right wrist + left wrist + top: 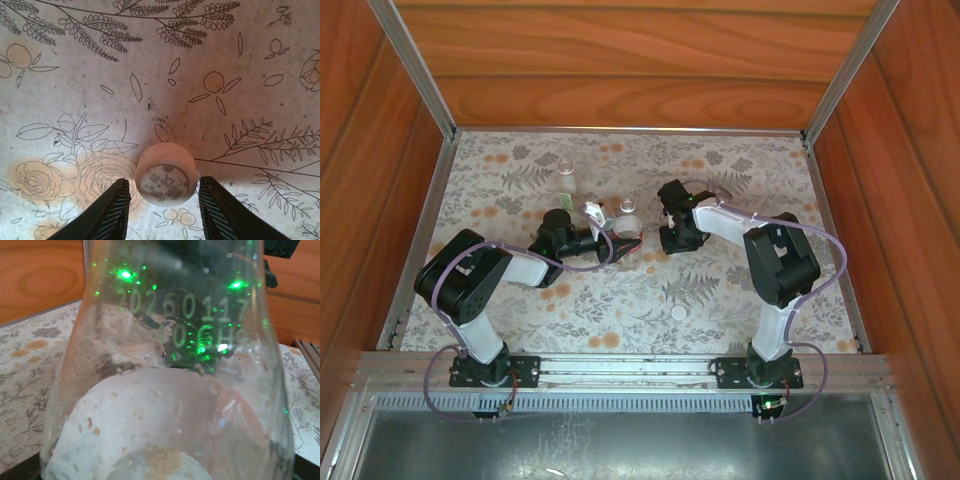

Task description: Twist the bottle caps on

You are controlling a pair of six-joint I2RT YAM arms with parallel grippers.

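On the floral-print cloth over the counter [750, 180], right of centre, a small round white plastic screw cap [165, 174] lay bracketed by the right fingers [111, 210]. These fingers were parted, one on each side and close to the cap's rim, with no firm contact evident. Which face of the cap was up: the closed, printed one. The left fingers [603, 237] appeared clenched on the small clear plastic bottle with a red label [628, 213], just left of the right arm. That bottle's clear wall sat very close in the left wrist view. A second clear plastic bottle with a pale label [565, 180] stood behind it. A second white cap [678, 312] lay loose nearer the arm bases.

Step judged: pick up the cap. To do it well, centre the cap between the fingers, close evenly on its side wall, grip low and lift level. The cap looked small and slick, so it would likely pop sideways if pinched off-centre. The red-label bottle needed steady holding, mouth up, for threading.
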